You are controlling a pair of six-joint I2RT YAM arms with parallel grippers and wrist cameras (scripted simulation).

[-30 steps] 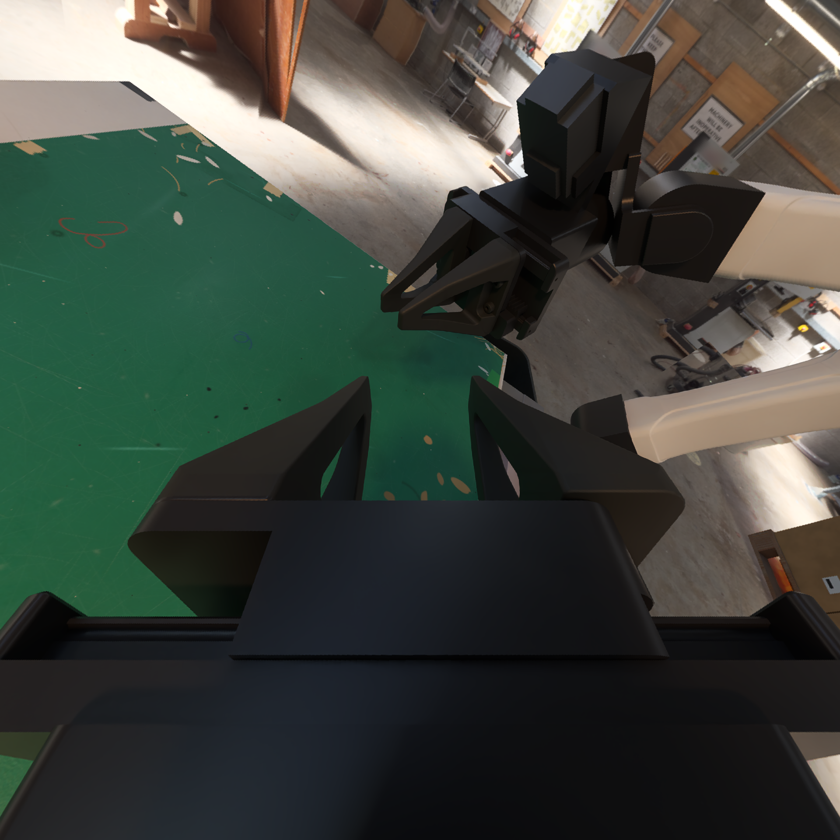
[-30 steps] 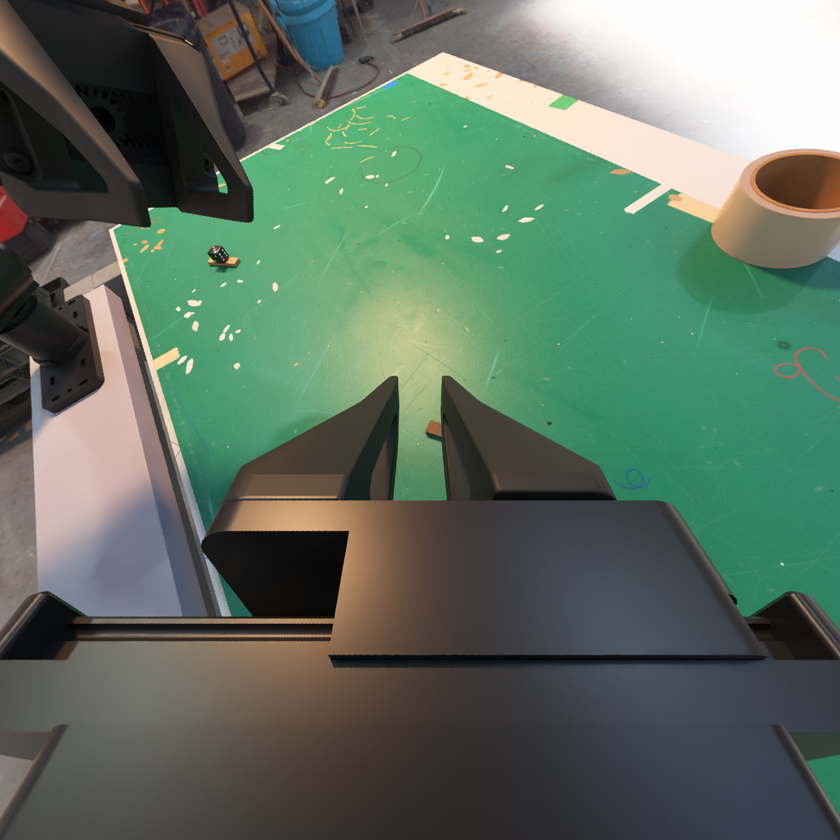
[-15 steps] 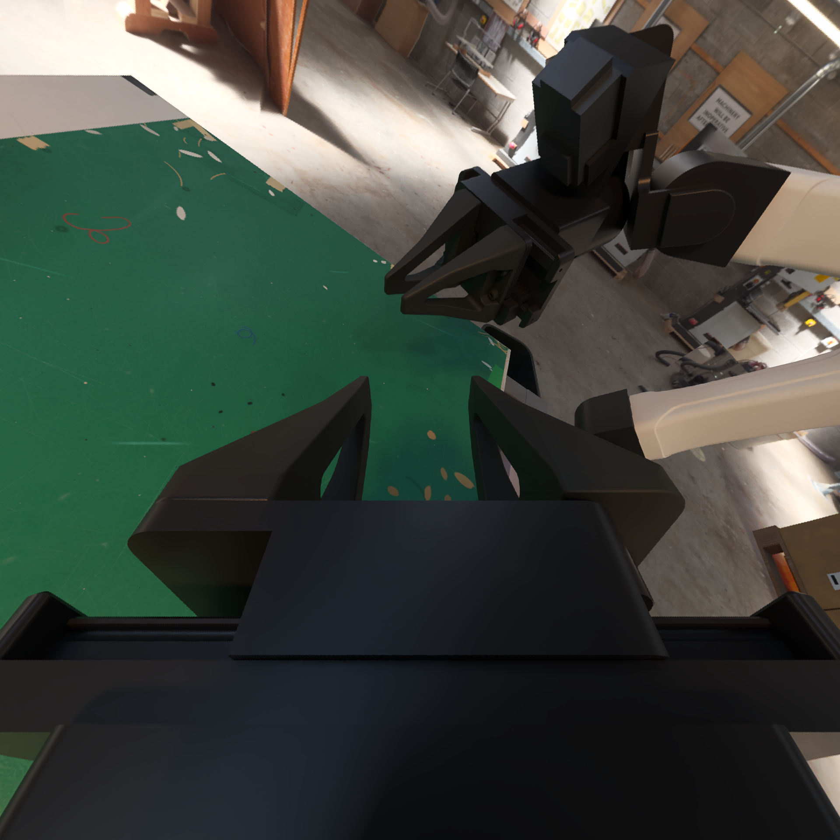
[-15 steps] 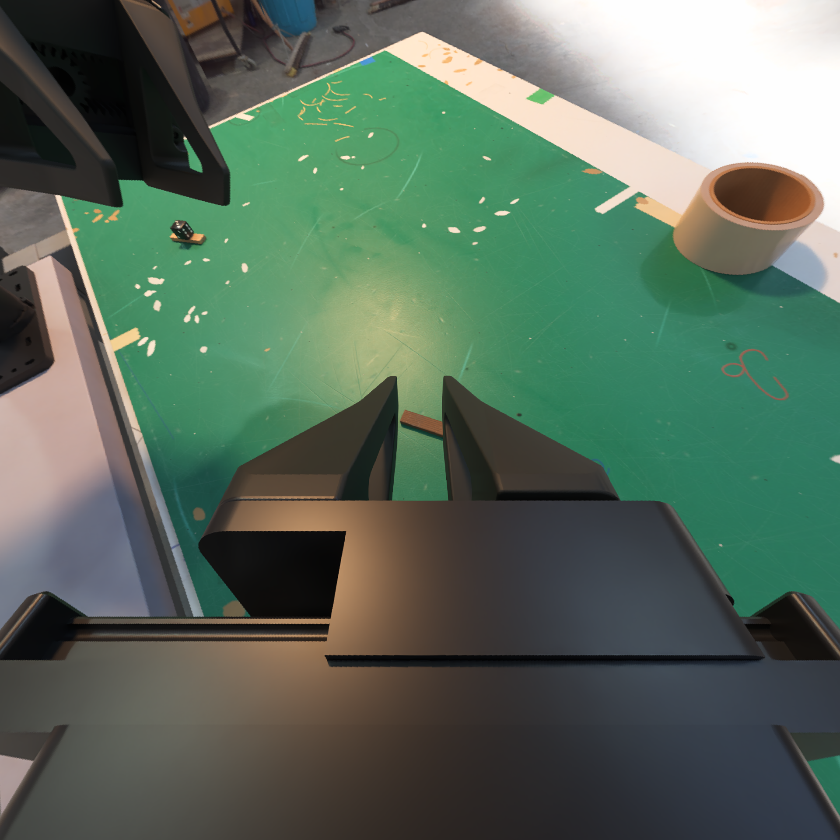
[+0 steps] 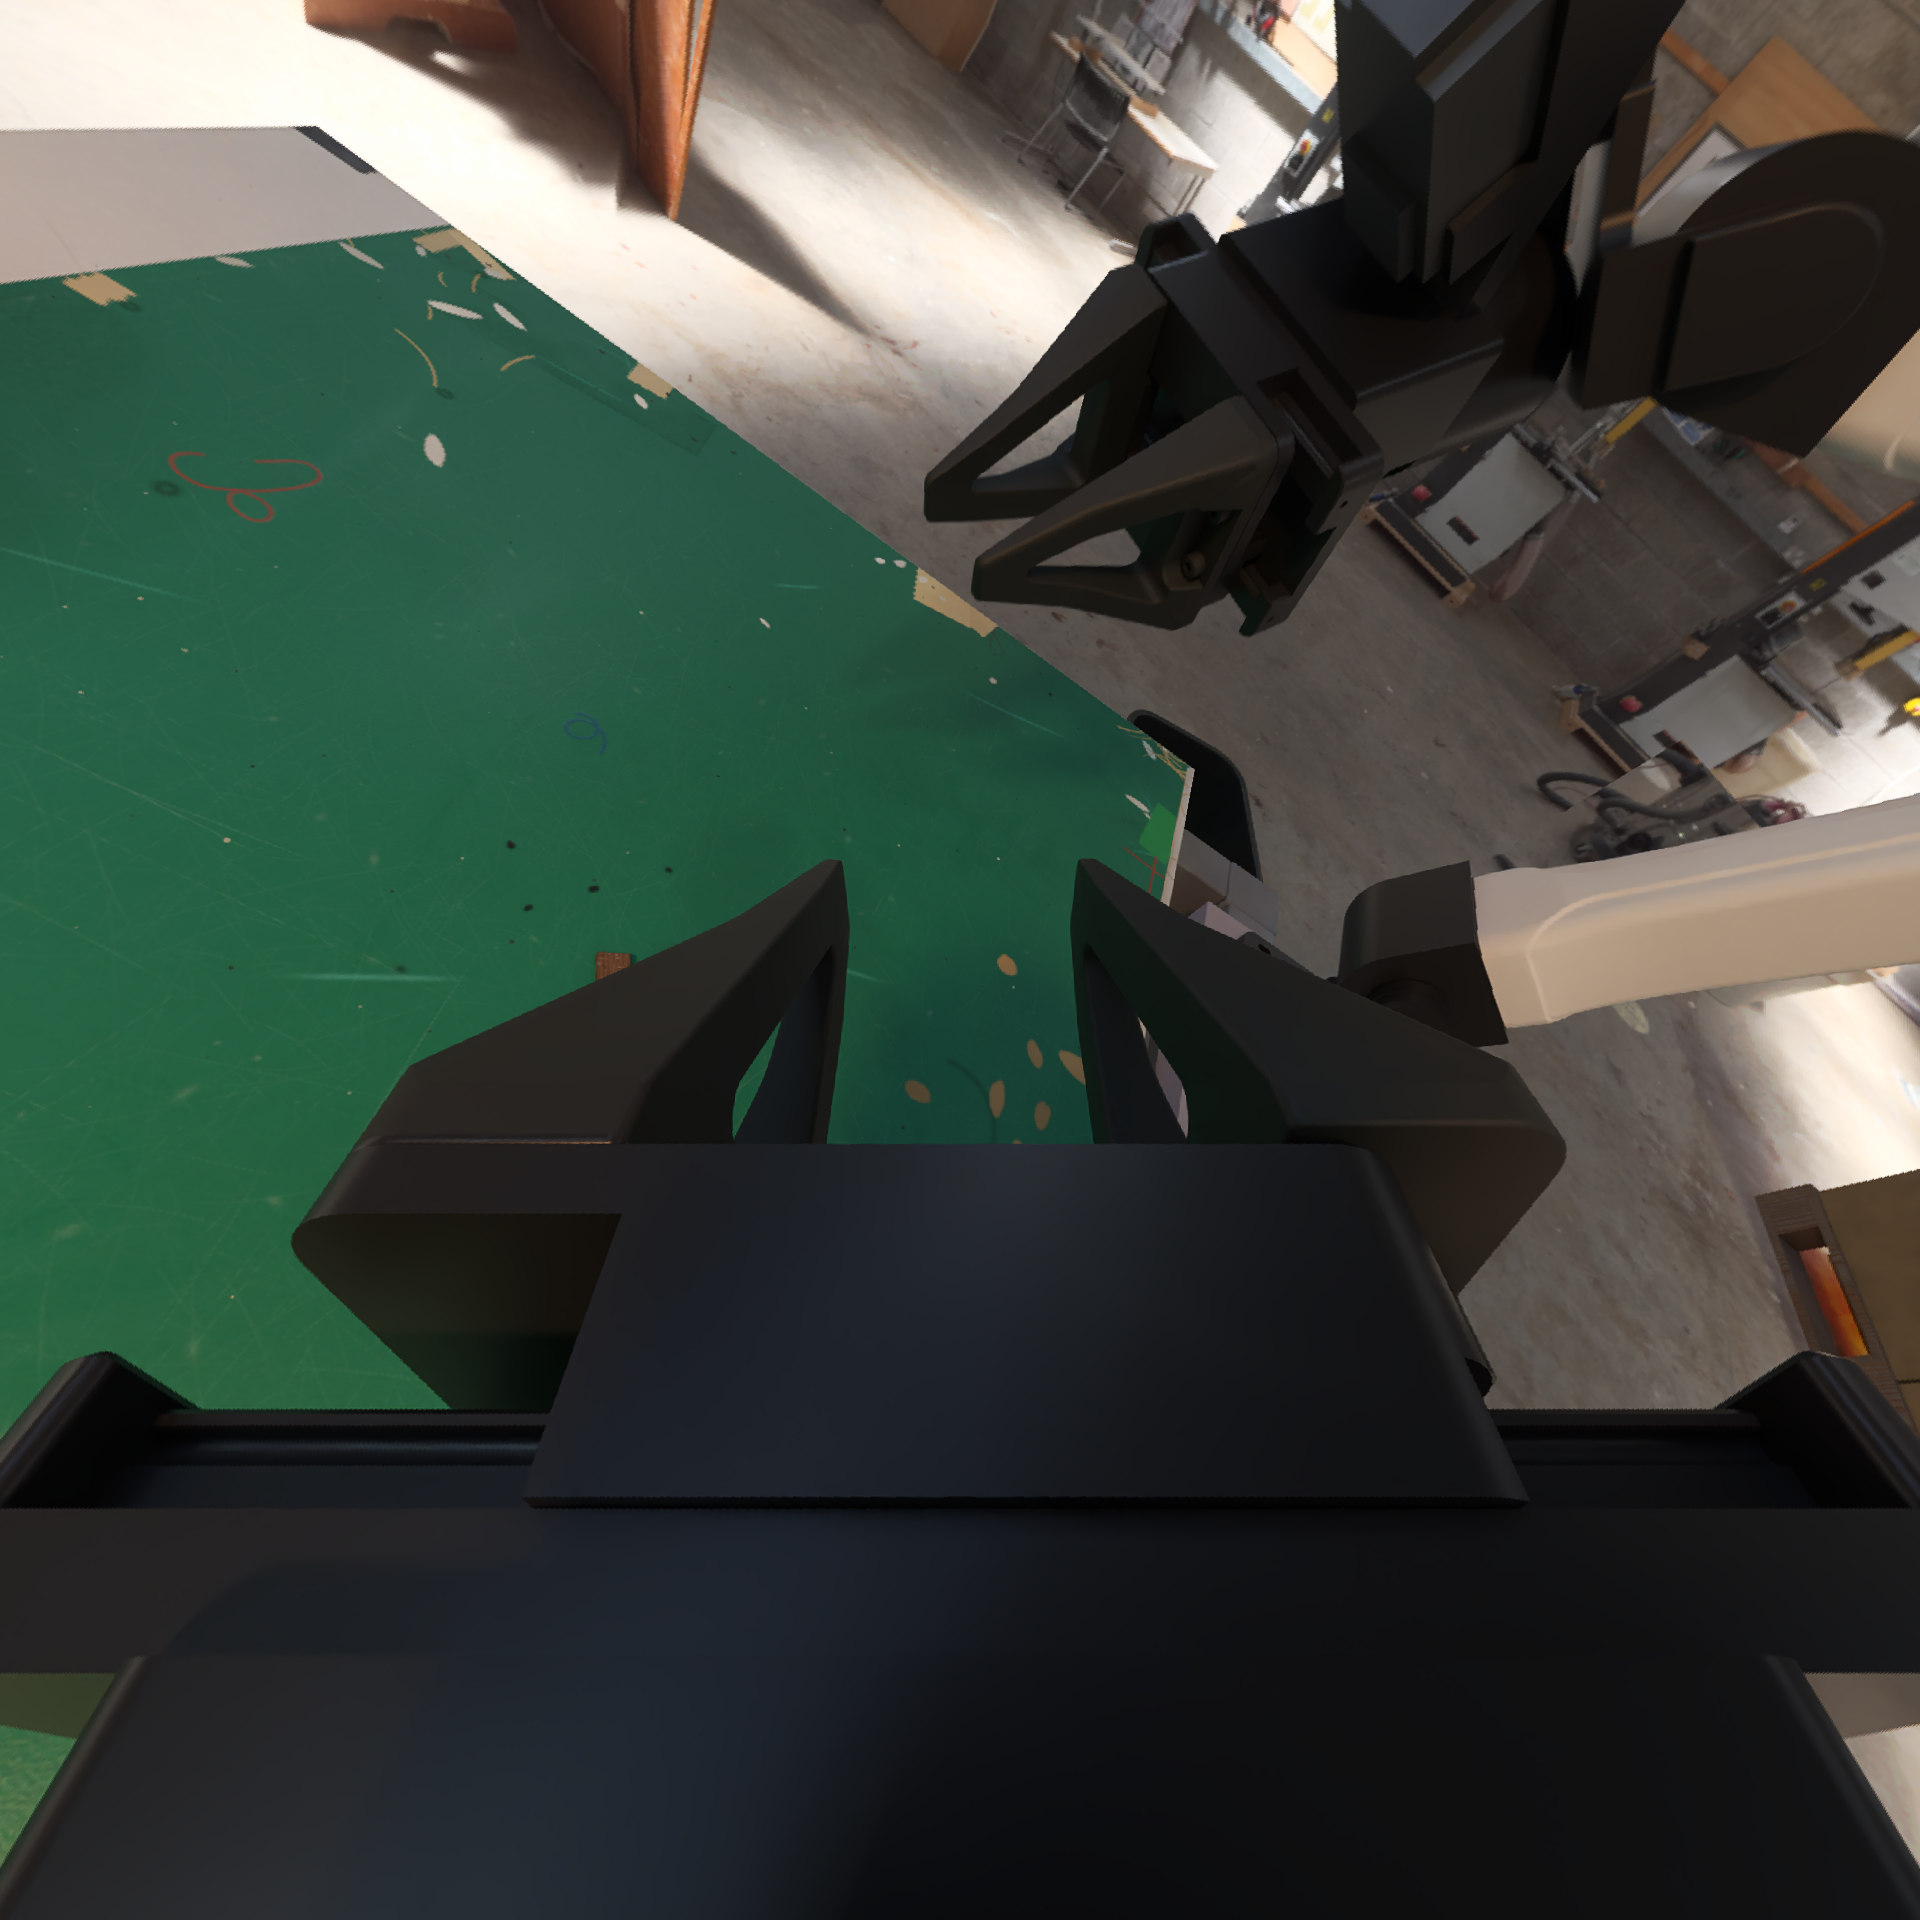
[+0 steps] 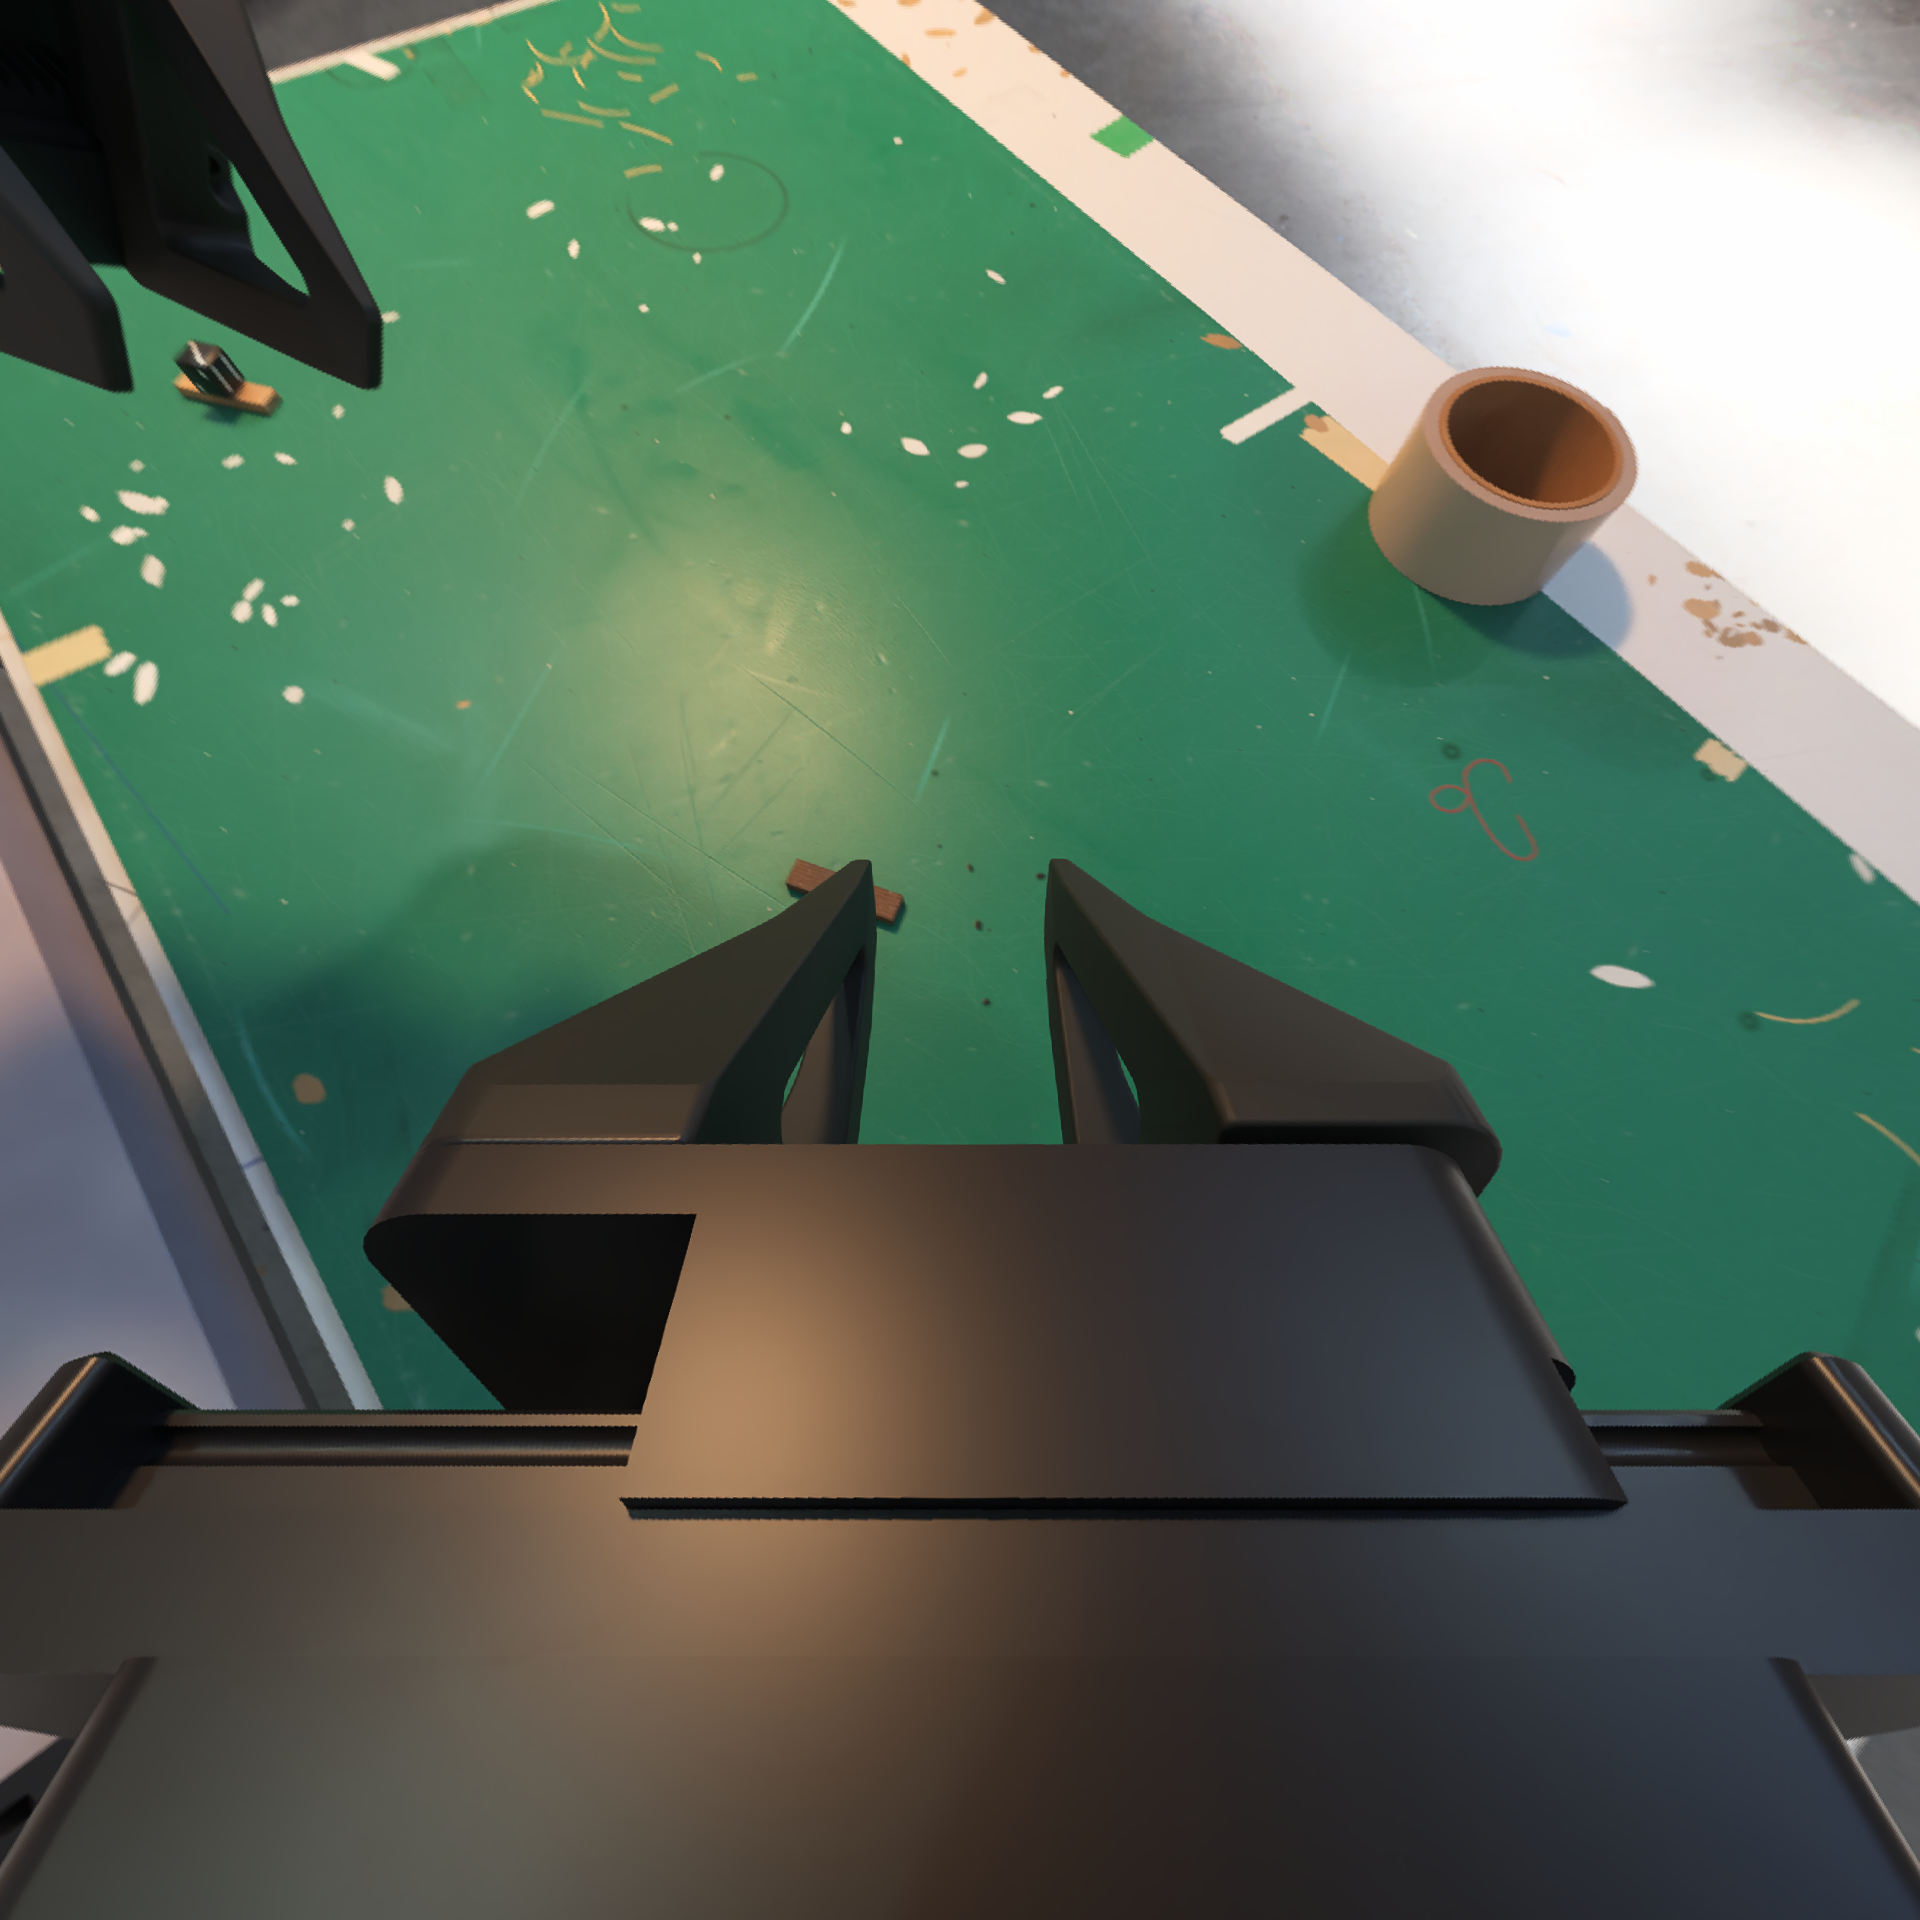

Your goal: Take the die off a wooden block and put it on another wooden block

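A small black die (image 6: 208, 364) sits on a light wooden block (image 6: 241, 396) at the far left of the green mat (image 6: 1091, 644). My left gripper (image 5: 961, 883) is open and empty; its fingers (image 6: 301, 260) hang above and on either side of the die in the right wrist view. A second, darker wooden block (image 6: 808, 878) lies flat on the mat, partly hidden behind my right gripper's left finger; its corner also shows in the left wrist view (image 5: 613, 962). My right gripper (image 6: 958, 873) is open and empty above the mat; it also shows in the left wrist view (image 5: 951, 545).
A roll of beige tape (image 6: 1507, 488) stands at the mat's right edge on the white border. A white table strip (image 6: 62, 1195) runs along the left edge. Paint flecks and scratches mark the mat. A workshop floor lies beyond the table.
My right gripper has opened from nearly shut and its view has swung, so the dark block now sits by its left fingertip. The left gripper stays open; its view shifted slightly.
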